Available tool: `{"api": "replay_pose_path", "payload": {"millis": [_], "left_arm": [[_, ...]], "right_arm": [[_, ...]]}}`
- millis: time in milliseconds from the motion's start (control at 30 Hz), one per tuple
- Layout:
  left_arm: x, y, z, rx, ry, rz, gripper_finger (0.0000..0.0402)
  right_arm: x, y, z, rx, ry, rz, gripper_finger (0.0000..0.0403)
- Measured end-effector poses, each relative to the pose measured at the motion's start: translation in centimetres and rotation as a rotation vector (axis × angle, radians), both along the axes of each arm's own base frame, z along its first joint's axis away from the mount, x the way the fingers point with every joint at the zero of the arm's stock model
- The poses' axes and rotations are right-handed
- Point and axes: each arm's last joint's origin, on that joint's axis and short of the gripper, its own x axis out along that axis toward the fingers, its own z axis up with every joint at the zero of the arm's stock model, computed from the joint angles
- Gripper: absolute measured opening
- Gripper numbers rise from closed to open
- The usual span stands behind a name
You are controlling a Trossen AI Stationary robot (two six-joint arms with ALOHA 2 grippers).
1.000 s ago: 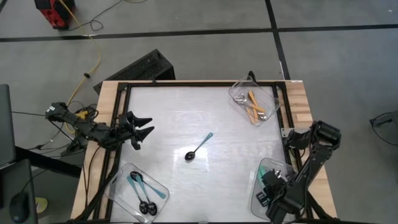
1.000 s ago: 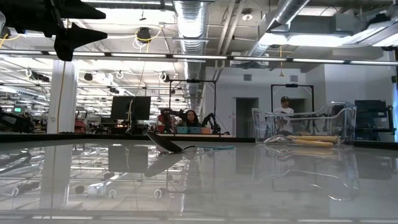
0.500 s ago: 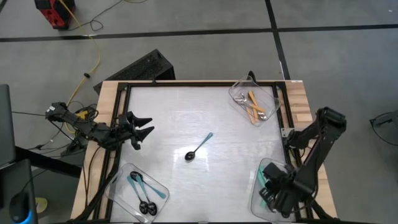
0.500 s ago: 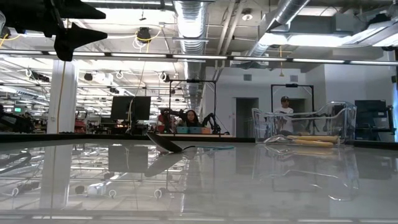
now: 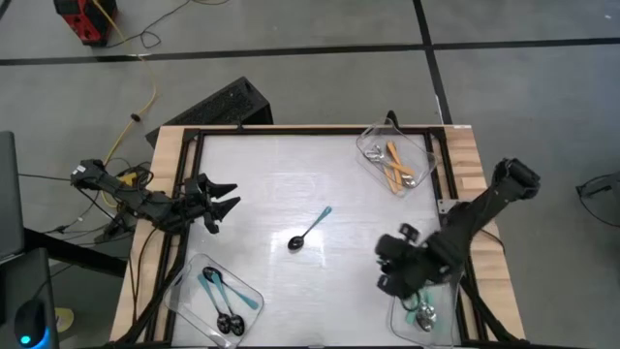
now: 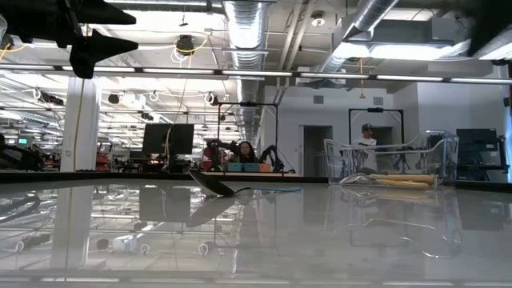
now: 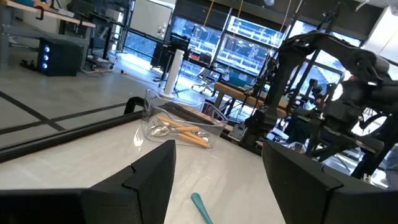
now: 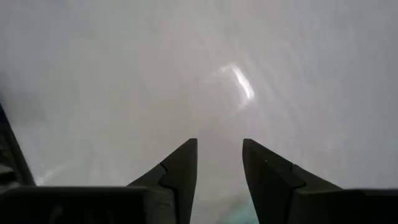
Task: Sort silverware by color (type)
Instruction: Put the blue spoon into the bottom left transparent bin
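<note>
A single thin blue-handled spoon with a black bowl (image 5: 309, 230) lies flat near the middle of the glossy white tabletop (image 5: 281, 184), its bowl end toward the near edge; every other place here is given from this lone spoon. To its far right, in the far right corner, a clear plastic tray (image 5: 396, 158) holds the orange-handled spoons with silver bowls (image 5: 395, 165). To its near left, a second clear plastic tray (image 5: 215, 296) holds more blue-handled spoons with black bowls (image 5: 222, 301). To its near right, a third clear tray (image 5: 426, 312) at the tabletop's near right corner holds teal-green-handled spoons (image 5: 421, 310). The right end effector (image 5: 389, 272) hangs over bare tabletop between the lone spoon and that third tray, just beside the tray's rim; its two dark fingers (image 8: 180, 168) stand a narrow gap apart with nothing between them. The left end effector (image 5: 226, 202) waits well to the left of the lone spoon, above the tabletop's left edge, its fingers (image 7: 146, 177) spread wide and empty, pointing toward the spoon. People show in the room beyond the tabletop in the low view.
</note>
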Motion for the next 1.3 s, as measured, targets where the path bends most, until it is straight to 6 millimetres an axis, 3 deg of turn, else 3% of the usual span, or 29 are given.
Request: {"api": "replay_pose_path", "payload": {"millis": [233, 433, 900, 1300], "left_arm": [[0.0, 0.0, 0.0, 0.0, 0.0, 0.0, 0.0226], [0.0, 0.0, 0.0, -0.001, 0.0, 0.0, 0.0226], [0.0, 0.0, 0.0, -0.001, 0.0, 0.0, 0.0226], [0.0, 0.0, 0.0, -0.006, -0.002, 0.0, 0.0226]], "right_arm": [[3.9, -2.6, 0.7, -0.102, -0.098, 0.229, 0.0152], [6.0, -5.3, 1.0, -0.135, -0.12, 0.275, 0.0152], [8.8, -9.5, 1.9, -0.254, -0.215, 0.395, 0.0152], [10.6, -11.9, 2.9, -0.355, -0.345, 0.729, 0.0152]]}}
